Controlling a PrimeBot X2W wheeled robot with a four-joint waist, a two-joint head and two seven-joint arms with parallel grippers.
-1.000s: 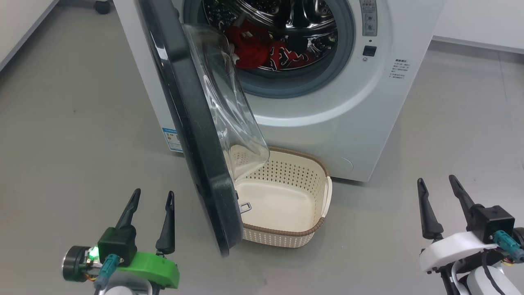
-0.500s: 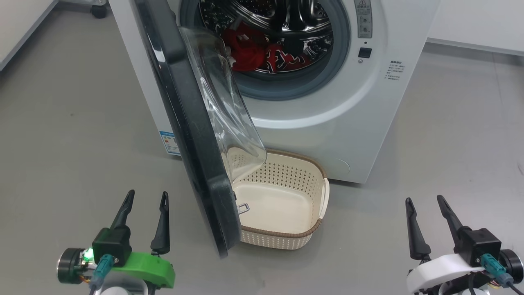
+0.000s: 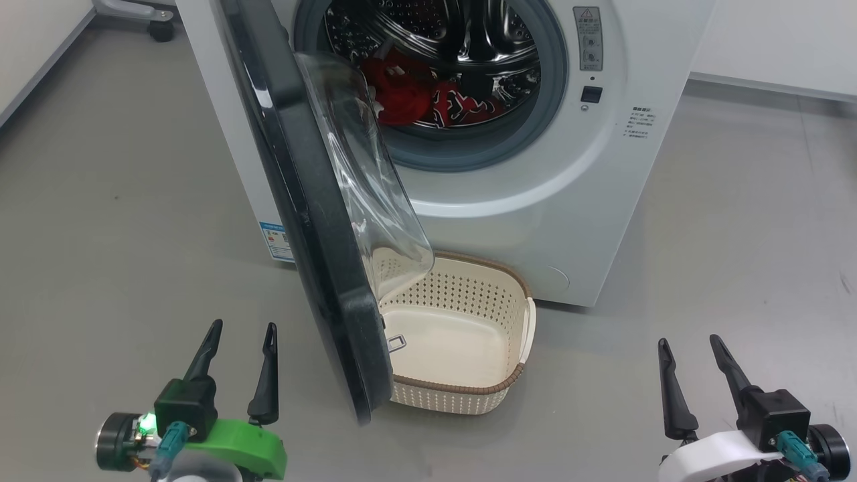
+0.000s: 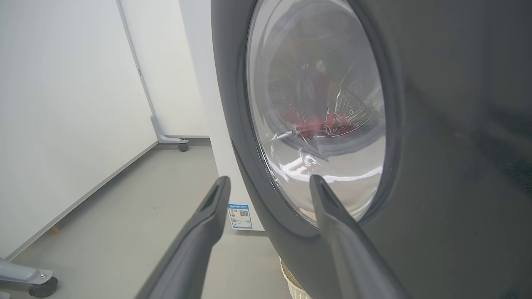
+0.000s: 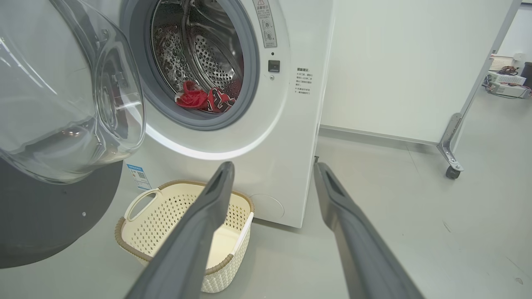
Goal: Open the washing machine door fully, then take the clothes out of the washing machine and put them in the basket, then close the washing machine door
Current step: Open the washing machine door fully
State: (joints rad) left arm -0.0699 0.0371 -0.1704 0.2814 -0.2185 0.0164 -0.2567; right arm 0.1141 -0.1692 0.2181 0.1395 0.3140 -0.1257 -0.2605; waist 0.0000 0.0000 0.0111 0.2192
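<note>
Door swing is only half done: the washing machine door (image 3: 315, 221) stands edge-on just right of your left gripper (image 3: 244, 325), the nearer one, both sets of jaws wide and empty, clothes (image 3: 415, 90) inside the drum (image 3: 469, 33).

clothes (image 3: 428, 97) in washing machine (image 3: 535, 221), basket (image 3: 448, 400) before it

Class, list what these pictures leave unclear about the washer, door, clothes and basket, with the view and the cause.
- Clothes: head view, the door overlaps their left side; the count is unclear.
- Basket: head view, left end hidden behind the door.
- Washing machine: head view, top cut off by the upper edge.
- Blue label: head view, print too small to read.
</note>
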